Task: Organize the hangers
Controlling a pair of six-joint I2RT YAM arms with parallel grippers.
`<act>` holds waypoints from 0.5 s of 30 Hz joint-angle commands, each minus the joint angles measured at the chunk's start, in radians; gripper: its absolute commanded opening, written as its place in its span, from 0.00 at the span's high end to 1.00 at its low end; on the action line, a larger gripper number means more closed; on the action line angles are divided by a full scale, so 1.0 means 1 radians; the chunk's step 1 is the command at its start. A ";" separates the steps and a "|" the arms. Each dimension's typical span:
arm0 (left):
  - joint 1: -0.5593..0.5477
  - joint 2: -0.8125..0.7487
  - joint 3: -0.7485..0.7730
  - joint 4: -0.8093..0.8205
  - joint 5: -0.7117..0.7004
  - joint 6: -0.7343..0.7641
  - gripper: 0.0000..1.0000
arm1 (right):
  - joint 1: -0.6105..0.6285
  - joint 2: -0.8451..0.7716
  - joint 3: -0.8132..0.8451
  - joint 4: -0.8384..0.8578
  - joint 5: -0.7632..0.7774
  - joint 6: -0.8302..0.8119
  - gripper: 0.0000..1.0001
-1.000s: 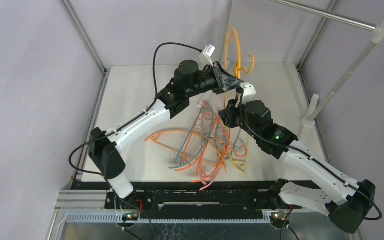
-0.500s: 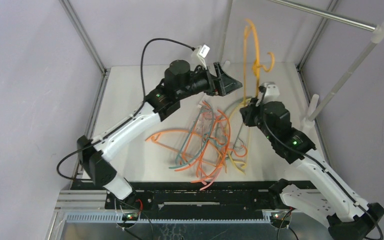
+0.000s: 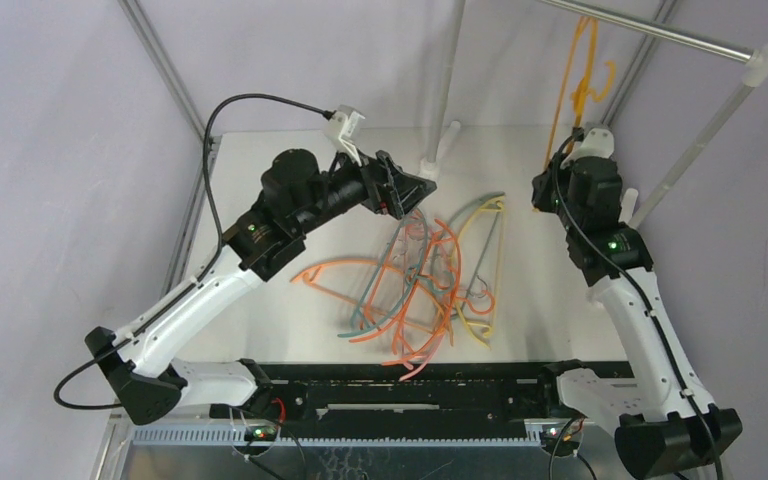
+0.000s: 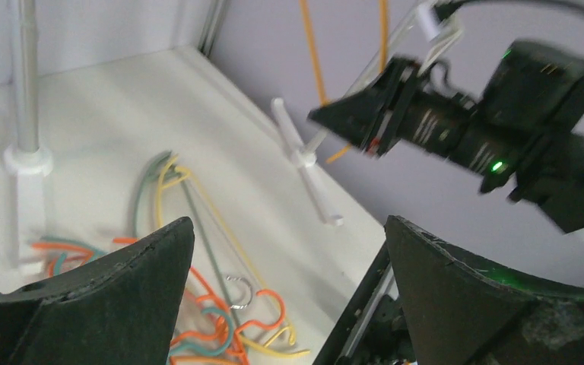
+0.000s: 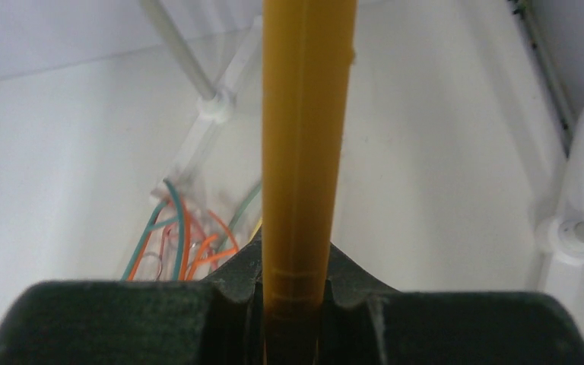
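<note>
While right hand (image 5: 296,290) clamps (tight), hanger (image 5: 308,114) stands.

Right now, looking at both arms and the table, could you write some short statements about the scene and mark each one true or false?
1. The right hand grips an orange hanger. True.
2. The left hand is closed around a teal hanger. False: its jaws stand wide open and it holds nothing.
3. The orange hanger lies flat on the table. False: it is held up in the air, with its top close to the steel rod.
4. A tangled pile of hangers lies on the table between the two arms. True.
</note>
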 commanded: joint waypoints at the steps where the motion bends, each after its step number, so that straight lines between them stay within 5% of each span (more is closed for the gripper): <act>1: 0.006 -0.033 -0.057 -0.033 -0.048 0.046 0.01 | -0.064 0.042 0.101 0.063 -0.023 -0.037 1.00; 15: 0.033 -0.048 -0.124 -0.083 -0.067 0.032 0.00 | -0.266 0.223 0.319 0.066 -0.118 -0.067 1.00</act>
